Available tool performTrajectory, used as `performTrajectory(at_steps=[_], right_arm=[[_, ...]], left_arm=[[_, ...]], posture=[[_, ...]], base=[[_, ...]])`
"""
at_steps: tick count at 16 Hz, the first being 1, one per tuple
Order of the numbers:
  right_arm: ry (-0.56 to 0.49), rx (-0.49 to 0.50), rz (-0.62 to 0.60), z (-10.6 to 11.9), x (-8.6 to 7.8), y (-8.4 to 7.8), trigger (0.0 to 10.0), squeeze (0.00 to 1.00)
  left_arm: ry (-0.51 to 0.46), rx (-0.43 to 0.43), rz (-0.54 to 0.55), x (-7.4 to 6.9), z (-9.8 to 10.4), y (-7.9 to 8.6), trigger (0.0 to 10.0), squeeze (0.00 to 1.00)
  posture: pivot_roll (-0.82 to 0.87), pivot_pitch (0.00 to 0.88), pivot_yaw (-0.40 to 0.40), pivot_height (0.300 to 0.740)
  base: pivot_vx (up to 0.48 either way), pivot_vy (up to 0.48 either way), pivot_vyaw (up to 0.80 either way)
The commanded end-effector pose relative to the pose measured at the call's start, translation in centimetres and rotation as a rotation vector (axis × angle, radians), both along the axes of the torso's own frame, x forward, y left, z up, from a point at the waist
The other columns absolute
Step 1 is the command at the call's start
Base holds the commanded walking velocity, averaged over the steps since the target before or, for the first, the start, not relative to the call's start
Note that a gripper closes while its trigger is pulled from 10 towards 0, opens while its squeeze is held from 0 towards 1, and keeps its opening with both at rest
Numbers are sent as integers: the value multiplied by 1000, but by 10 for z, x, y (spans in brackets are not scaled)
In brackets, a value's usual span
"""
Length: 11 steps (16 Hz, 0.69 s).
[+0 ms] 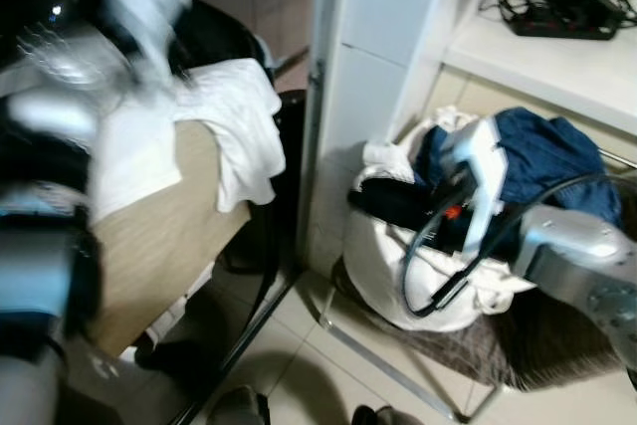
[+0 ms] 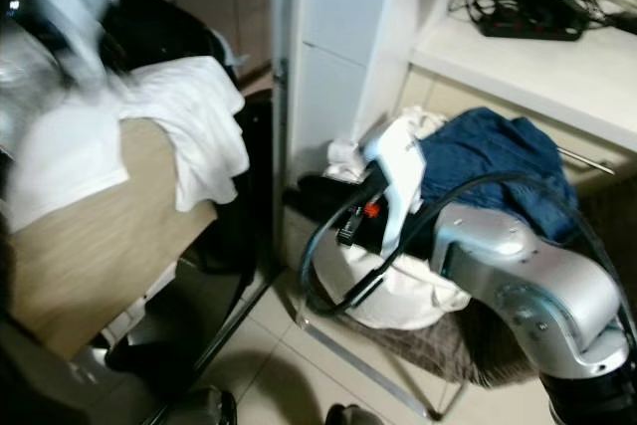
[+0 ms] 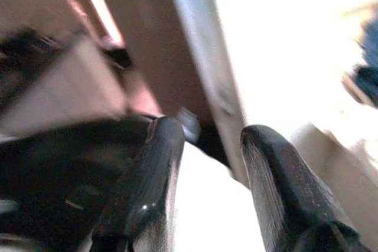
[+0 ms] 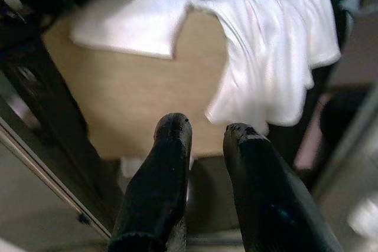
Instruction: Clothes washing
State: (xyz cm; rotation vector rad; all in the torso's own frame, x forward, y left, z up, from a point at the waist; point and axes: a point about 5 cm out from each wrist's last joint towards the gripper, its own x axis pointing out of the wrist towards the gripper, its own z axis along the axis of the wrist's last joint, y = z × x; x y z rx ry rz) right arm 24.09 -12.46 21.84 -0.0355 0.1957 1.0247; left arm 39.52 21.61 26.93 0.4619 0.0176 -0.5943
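A white garment [image 1: 234, 121] hangs over the top edge of a beige wood-look panel [image 1: 169, 236] on the left. On the right stands a white laundry bag [image 1: 398, 276] with a blue garment [image 1: 542, 156] on top. My right arm [image 1: 582, 246] reaches over the bag, its wrist pointing left. In the right wrist view my right gripper [image 4: 207, 128] is open and holds nothing, facing the white garment [image 4: 266, 69]. My left arm [image 1: 60, 77] is a blur, raised at the upper left. My left gripper [image 3: 207, 131] is open with nothing between its fingers.
A white cabinet column [image 1: 373, 37] stands between the panel and the bag. The bag rests on a brown cushioned chair on the tiled floor. A white shelf [image 1: 537, 57] above it carries a black power strip with cables [image 1: 562, 7].
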Motion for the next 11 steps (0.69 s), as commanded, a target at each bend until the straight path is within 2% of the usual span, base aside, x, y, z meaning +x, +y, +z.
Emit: performTrajectory(at_steps=[1, 2, 4, 5, 7, 11], right_arm=[[-50, -87, -34, -5, 1, -2, 10000, 0], [-77, -158, -59, -14, 2, -4, 10000, 0], [-77, -188, -88, -22, 3, -4, 10000, 0], [-69, -219, -108, -32, 3, -3, 10000, 0], [-86, -266, -148, -40, 5, -4, 10000, 0], [-132, -135, -265, -40, 11, -5, 10000, 0]], left_arm=[[-51, 55, 16, 2, 5, -7, 10000, 0], [-65, 69, 33, 5, -1, -15, 10000, 0], [-60, 81, 48, 3, -7, -16, 10000, 0], [-53, 143, 76, 1, -16, -14, 10000, 0], [-50, 199, 117, 2, -24, -10, 10000, 0], [-28, 270, 175, 0, -36, 1, 10000, 0]], posture=[[-89, 52, -22, 740], [-89, 52, -22, 740], [-88, 54, -23, 740], [-88, 54, -23, 740], [-89, 57, -25, 740], [-89, 64, -25, 740]], base=[[0, 0, 0], [0, 0, 0], [0, 0, 0], [0, 0, 0], [0, 0, 0], [0, 0, 0]])
